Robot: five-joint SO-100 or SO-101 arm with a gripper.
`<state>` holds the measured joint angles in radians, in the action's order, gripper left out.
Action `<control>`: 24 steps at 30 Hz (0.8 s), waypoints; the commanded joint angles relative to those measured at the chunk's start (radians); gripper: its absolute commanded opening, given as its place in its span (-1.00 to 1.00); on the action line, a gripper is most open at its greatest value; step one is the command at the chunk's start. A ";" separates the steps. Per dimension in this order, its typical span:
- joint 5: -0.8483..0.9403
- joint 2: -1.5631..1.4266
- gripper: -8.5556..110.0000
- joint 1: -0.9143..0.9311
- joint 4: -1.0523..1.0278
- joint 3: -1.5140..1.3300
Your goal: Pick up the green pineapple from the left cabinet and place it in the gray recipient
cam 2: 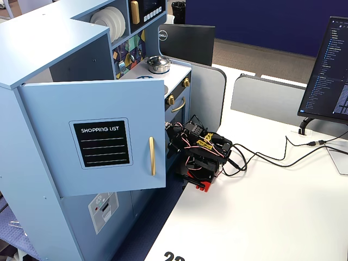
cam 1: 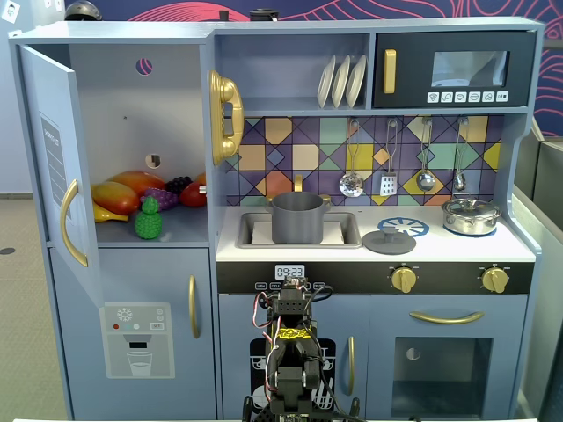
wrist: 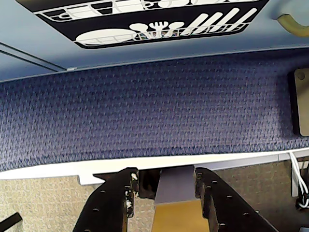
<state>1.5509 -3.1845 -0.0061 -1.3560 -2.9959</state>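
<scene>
I see a white counter (cam 2: 261, 206) with cables and a monitor (cam 2: 326, 65), and against its edge a pale blue toy kitchen over blue carpet (wrist: 145, 116). The left cabinet (cam 1: 141, 132) stands open, its door (cam 1: 54, 167) swung wide; the green pineapple (cam 1: 149, 220) sits at the shelf's front, before other toy fruit. The gray pot (cam 1: 297, 217) rests empty in the sink. My claw (wrist: 164, 186) is released, holding nothing, folded low.

One fixed view faced pale blue toy kitchen (cam 1: 290, 264) frontally, behind black two-finger claw (wrist: 164, 186); another watched sideways; wrist camera looked floorward.
</scene>
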 commanded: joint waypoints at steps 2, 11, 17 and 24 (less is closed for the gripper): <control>0.005 0.006 -0.86 0.044 -0.175 -0.006; 0.014 0.006 -0.86 0.018 -0.173 -0.006; -0.008 0.008 -0.86 -0.399 0.071 -0.006; -0.064 0.218 -0.69 -0.839 1.256 0.114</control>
<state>1.4849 -3.1140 -0.6688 -0.7839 -3.0035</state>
